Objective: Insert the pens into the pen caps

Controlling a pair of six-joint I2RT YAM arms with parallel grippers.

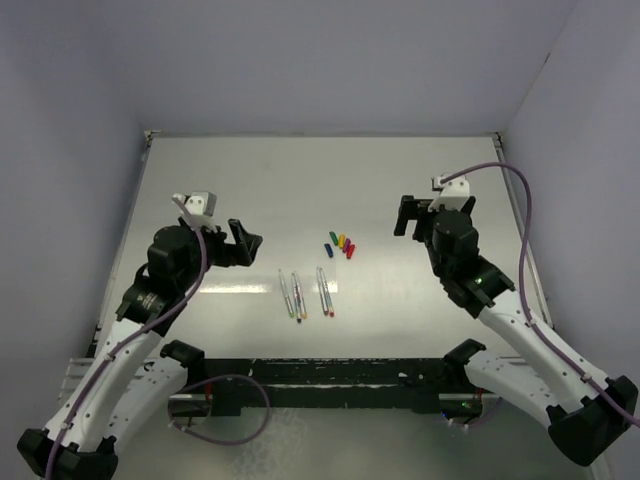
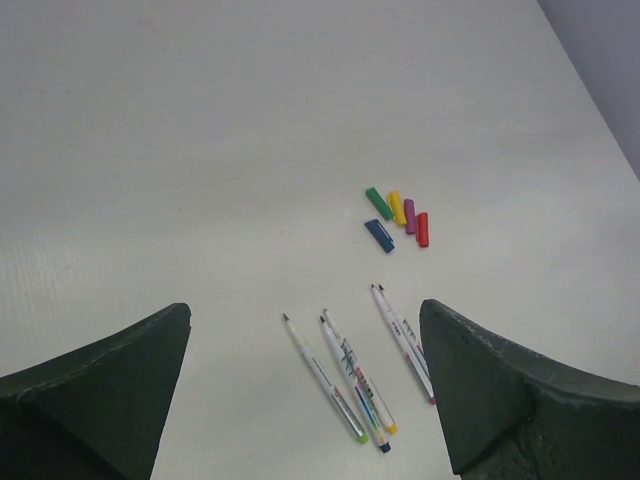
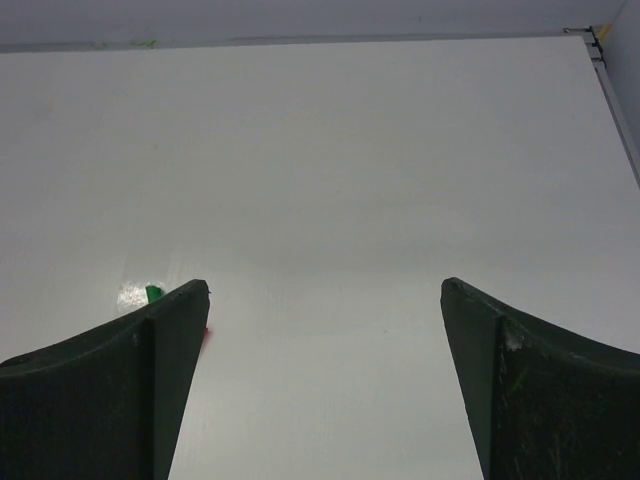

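**Overhead view only.** My two white-shelled arms with black joints and mauve cables flank a pale, grey-walled worktop (image 1: 300, 180). Five thin whitish-grey marker pens (image 1: 306, 293) lie mid-worktop, roughly parallel, with their coloured ends toward me. Five stubby coloured plastic caps (image 1: 341, 243) sit in a tight cluster just beyond the pens, not touching them.

**Left wrist view, finer detail.**
- Caps (image 2: 398, 216): green (image 2: 379, 203), yellow (image 2: 397, 207), purple (image 2: 409, 216) and red (image 2: 422, 229) are fanned side by side. The blue one (image 2: 379, 235) lies just beside the green.
- Pens (image 2: 355, 372): three are splayed, ending in green, blue and yellow. Two lie close together at the right with a red end showing. The other end is hidden behind my finger.

**Right wrist view.** It shows mostly bare worktop and the far wall. A sliver of green cap (image 3: 153, 293) and a trace of red sit at the edge of one finger.

**Hands.**
- My left hand (image 1: 247, 243) is spread wide, holds nothing and touches nothing. In its own view (image 2: 305, 308) the pens lie between its fingers.
- My right hand (image 1: 403, 216) is spread just as wide and is empty. It hangs to the right of the caps, well apart from them, and its own view (image 3: 325, 285) frames plain worktop.

**Materials.**
- Fingers: dark, matt, wedge-shaped, slightly rough.
- Worktop: smooth, faintly ribbed, with a soft sheen.
- Caps: short glossy cylinders.
- Pens: slim printed barrels.
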